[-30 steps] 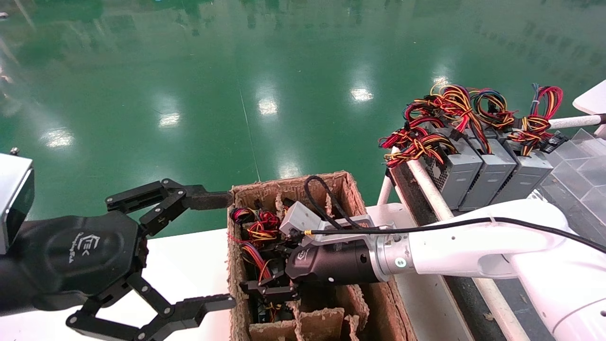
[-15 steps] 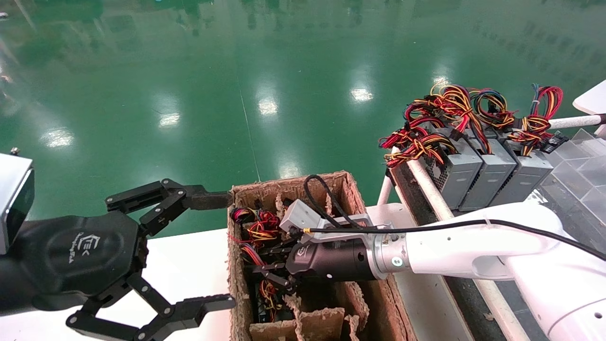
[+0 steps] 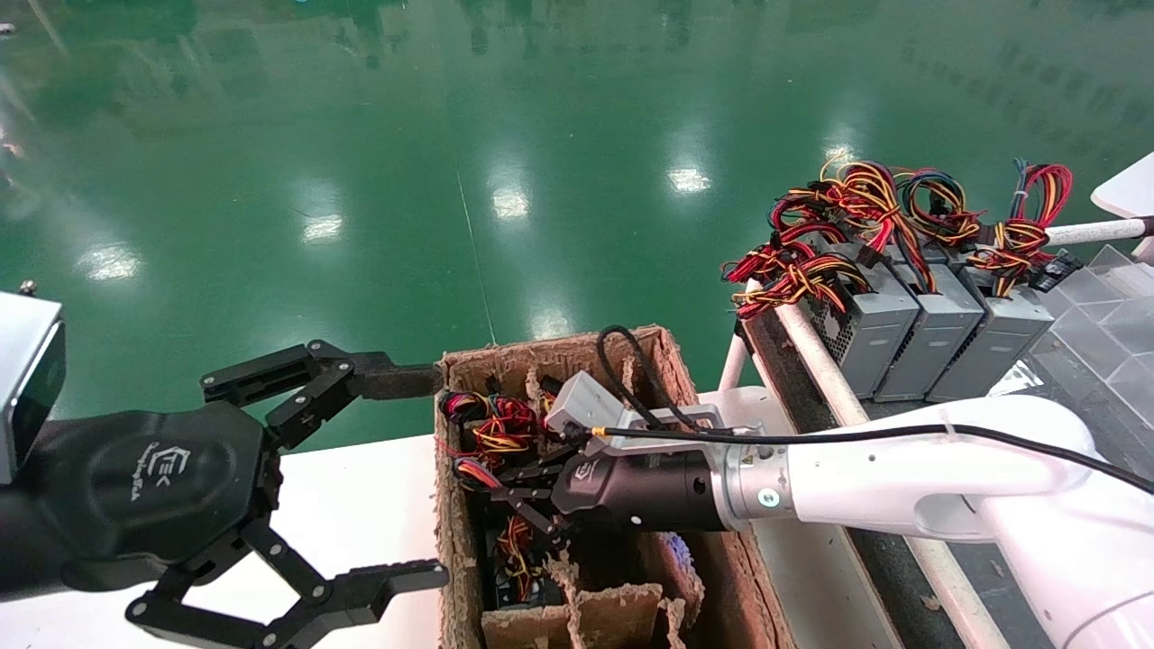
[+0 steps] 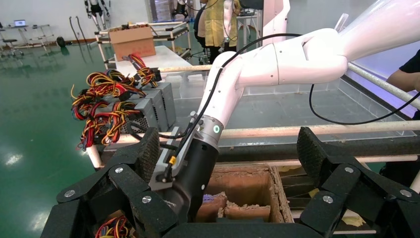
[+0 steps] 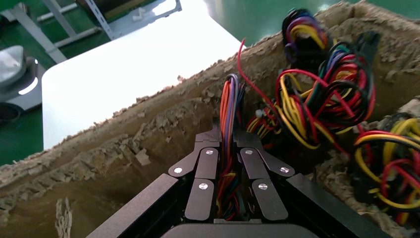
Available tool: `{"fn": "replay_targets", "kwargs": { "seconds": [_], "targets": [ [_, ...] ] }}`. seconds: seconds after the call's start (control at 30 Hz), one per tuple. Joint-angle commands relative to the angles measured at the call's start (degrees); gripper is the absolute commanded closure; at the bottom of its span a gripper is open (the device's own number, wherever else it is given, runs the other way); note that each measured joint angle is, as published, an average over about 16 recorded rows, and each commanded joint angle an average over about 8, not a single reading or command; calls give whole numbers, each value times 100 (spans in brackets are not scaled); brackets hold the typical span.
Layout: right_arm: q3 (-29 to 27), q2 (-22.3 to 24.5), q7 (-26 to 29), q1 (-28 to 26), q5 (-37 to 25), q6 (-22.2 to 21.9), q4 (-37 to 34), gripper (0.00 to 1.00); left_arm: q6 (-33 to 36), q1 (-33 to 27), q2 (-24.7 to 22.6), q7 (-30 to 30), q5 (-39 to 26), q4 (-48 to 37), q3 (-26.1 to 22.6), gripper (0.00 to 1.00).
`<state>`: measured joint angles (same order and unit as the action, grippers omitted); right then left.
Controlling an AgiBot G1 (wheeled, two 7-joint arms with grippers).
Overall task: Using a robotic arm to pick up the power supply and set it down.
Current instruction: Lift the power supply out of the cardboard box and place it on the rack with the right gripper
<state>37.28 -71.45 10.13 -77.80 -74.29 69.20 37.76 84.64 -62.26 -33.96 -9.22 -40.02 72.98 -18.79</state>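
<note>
My right gripper (image 3: 507,482) reaches into the brown cardboard box (image 3: 448,523), where its black claw (image 5: 227,136) is shut on a bundle of orange, red and purple wires (image 5: 228,106). These wires belong to a power supply whose grey body is hidden down in the box. More coiled red, yellow and black wires (image 3: 491,425) lie in the far compartment. My left gripper (image 3: 433,476) hangs open beside the box's left wall, holding nothing. In the left wrist view its fingers (image 4: 148,151) frame the right arm's black wrist (image 4: 198,171).
Three grey power supplies (image 3: 933,329) with wire bundles stand side by side on a white-piped rack (image 3: 816,356) at the right. The box rests on a white table (image 3: 361,505). Torn cardboard dividers (image 3: 613,608) split the box's near end. Green floor lies beyond.
The right claw's jaws have drawn together from wide open onto the wire bundle. The right wrist has shifted slightly right and up. The left arm has not moved.
</note>
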Motion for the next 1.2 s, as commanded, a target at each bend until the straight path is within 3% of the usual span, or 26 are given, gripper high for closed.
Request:
{"fn": "replay_targets", "kwargs": {
  "seconds": [0.03,0.57,1.2],
  "targets": [
    [-40,31,-5,13,54,-1,31,100,0,0,0,0,0,0,0,0],
    [-628,723,412,158,870,87,1036,100,-1,-1,1,1,2,0,-3,0],
    [-1787,1894,775,332,2173,-71,2133,100,-2,-1,2,3,4,0,-5,0]
  ]
}}
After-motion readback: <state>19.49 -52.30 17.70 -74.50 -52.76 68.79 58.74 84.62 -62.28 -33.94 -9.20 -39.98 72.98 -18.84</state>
